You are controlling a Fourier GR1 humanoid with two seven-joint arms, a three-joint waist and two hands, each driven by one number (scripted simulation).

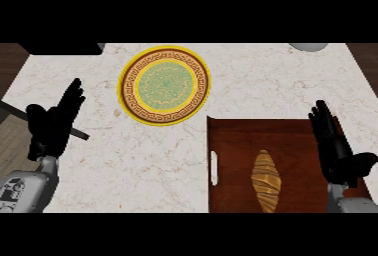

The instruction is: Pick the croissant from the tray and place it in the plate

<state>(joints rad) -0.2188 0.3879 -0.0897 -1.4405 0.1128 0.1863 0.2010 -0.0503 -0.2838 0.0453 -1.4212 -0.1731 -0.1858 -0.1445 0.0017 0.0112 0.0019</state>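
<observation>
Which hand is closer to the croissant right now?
The right hand. It stands open over the tray's right side, just right of the croissant. The left hand is open far across the counter, left of the plate.

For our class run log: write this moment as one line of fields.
stage: before pickup | croissant: lying on tray | plate: bare, up-left of tray | left hand: open, idle | right hand: open beside croissant, not touching
</observation>
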